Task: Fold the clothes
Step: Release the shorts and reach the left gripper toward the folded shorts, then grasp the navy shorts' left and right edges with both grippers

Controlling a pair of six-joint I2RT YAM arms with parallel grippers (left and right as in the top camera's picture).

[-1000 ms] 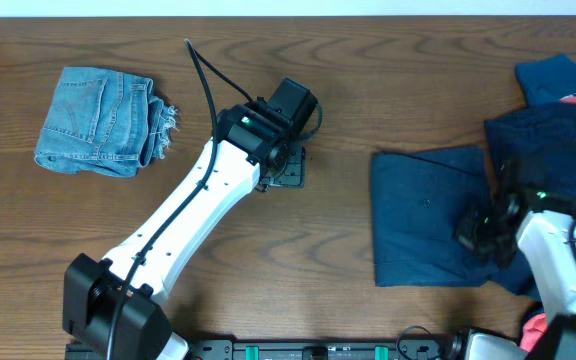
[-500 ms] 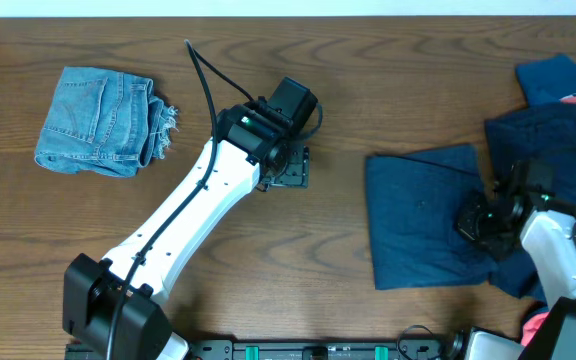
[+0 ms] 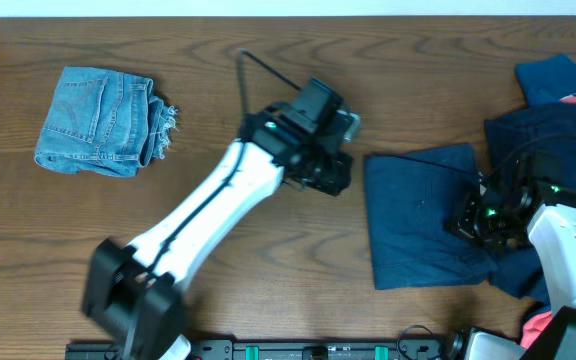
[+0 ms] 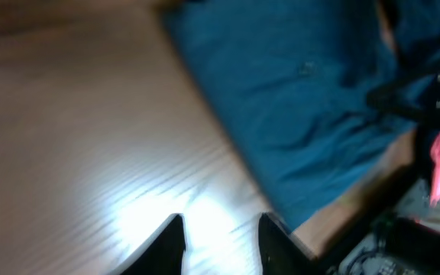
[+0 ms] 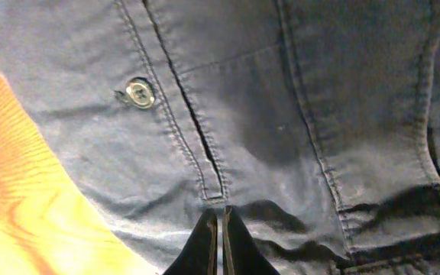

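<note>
Overhead: navy shorts (image 3: 418, 215) are seen flat on the desk (image 3: 268, 60), right of centre. Right claw (image 5: 220, 228) is clenched at their right edge by the fly; a pinch of cloth cannot be confirmed. Left claw (image 4: 218, 237) is parted and empty, just left of the shorts' free edge, so it is judged nearer. Clothes pile (image 3: 558, 130) is touched on the right. Denim shorts (image 3: 98, 120) are well apart; nothing is seen blocking.

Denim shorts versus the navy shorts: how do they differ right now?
The denim shorts are light blue with a frayed hem; the navy shorts are plain dark. The denim shorts lie folded small at far left, untouched; the navy shorts lie spread wider at right, with the right gripper closed above them. Both rest on the table.
</note>
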